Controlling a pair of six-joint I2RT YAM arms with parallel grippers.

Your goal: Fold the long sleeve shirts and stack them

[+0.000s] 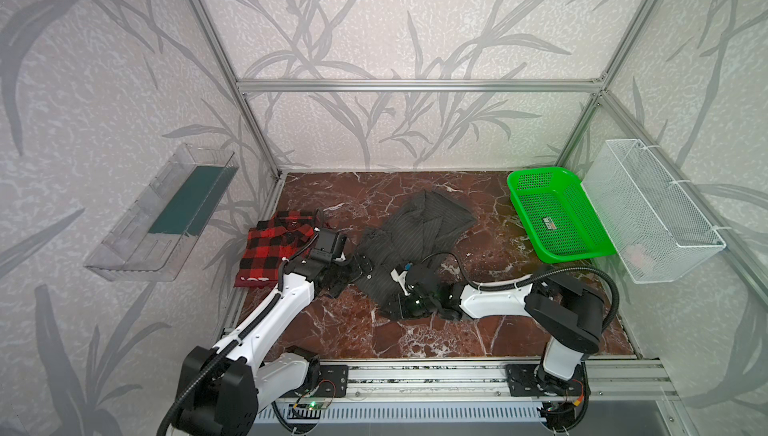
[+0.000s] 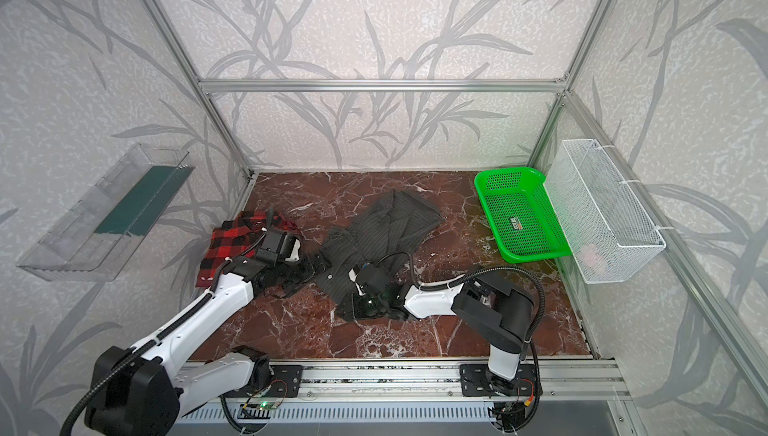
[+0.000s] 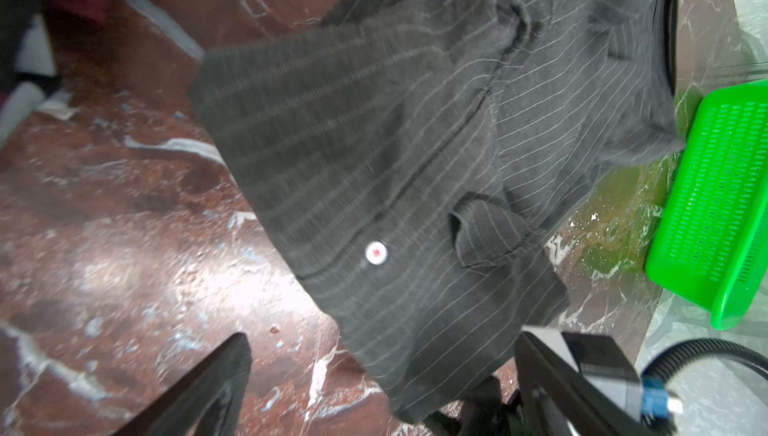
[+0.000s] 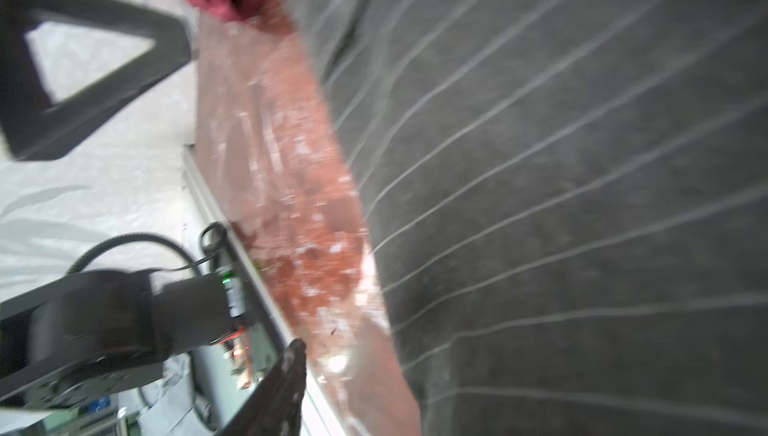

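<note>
Charcoal shirt [image 1: 419, 226], left gripper [image 3: 382, 342] and right gripper [image 4: 241, 193] at its edges (both with fingers [image 3: 224, 380] spread)

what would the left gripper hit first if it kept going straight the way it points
Most likely the pinstripe shirt: its hem lies right ahead, between the jaws of the open left gripper. Depth is hard to judge.

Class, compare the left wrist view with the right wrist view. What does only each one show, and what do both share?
Only the left wrist view shows the green basket beside the cloth. Only the right wrist view shows the metal rail running along the table's edge. Both show the pinstriped shirt lying on the marble table.
</note>
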